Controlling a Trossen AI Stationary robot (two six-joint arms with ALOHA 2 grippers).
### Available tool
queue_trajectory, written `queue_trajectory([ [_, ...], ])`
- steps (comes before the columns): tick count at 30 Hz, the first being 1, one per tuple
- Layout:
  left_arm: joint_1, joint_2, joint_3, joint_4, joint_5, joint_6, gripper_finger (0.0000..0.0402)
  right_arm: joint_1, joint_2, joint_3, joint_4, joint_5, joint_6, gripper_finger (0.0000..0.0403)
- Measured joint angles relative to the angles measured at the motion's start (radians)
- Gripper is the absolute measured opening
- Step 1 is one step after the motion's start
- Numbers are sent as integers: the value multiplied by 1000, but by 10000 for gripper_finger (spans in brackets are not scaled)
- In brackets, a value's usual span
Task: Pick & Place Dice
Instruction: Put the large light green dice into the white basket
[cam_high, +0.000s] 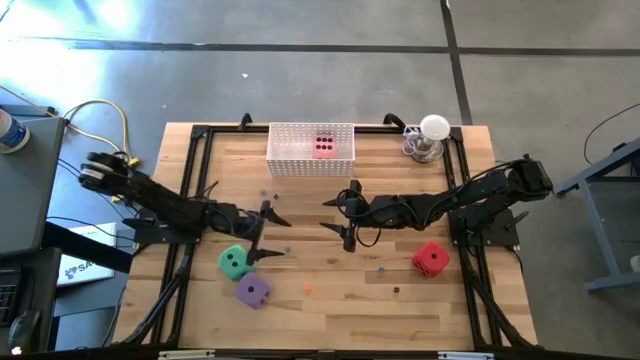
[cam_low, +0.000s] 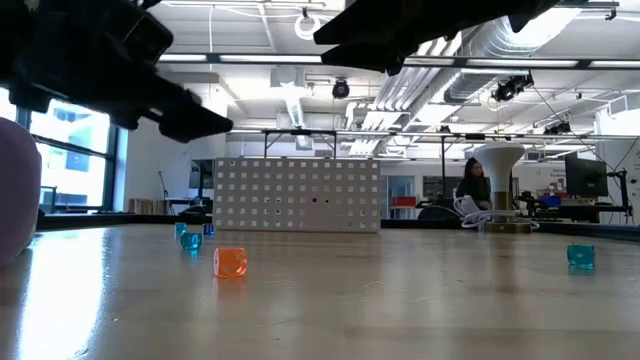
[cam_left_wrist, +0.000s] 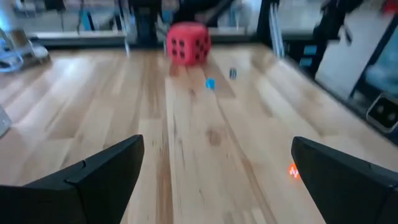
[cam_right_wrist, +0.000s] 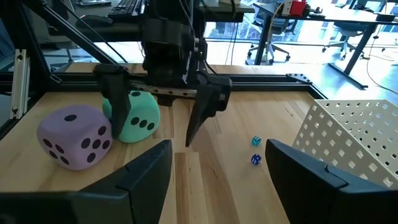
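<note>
Left pincer (cam_high: 268, 232): we see it spread wide and empty, just beside the green die (cam_high: 234, 262) and purple die (cam_high: 252, 290) on the desk (cam_high: 330, 300).
Right pincer (cam_high: 340, 216): parted, empty, mid-desk.
Pink die (cam_high: 324, 146): in the white basket (cam_high: 290, 160).
Red die (cam_high: 430, 259): near the right arm.

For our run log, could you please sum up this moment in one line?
pink die: in basket | green die, purple die, red die: on table | left pincer: open, empty | right pincer: open, empty

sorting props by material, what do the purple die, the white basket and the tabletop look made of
Purple die: probably soft foam or plush, matte, with rounded corners. White basket: seemingly rigid plastic or painted metal, judging by its perforated wall of even holes. Tabletop: wood planks, with visible grain and seams.
</note>
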Motion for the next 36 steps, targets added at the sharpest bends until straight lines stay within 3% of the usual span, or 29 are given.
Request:
queue_trajectory([
  [9,-33,-263,391,-994,4,-16,399,0,0,0,-17,-6,0,250],
  [13,-87,-284,529,-1289,70,-30,399,0,0,0,-20,-7,7,250],
  [23,-212,-259,568,-1641,70,-187,399,0,0,0,-20,-7,8,250],
  [28,-278,-193,568,-1648,120,-196,399,0,0,0,-20,-7,8,250],
  [36,-332,-58,569,-1674,102,-100,399,0,0,0,-23,-34,35,250],
])
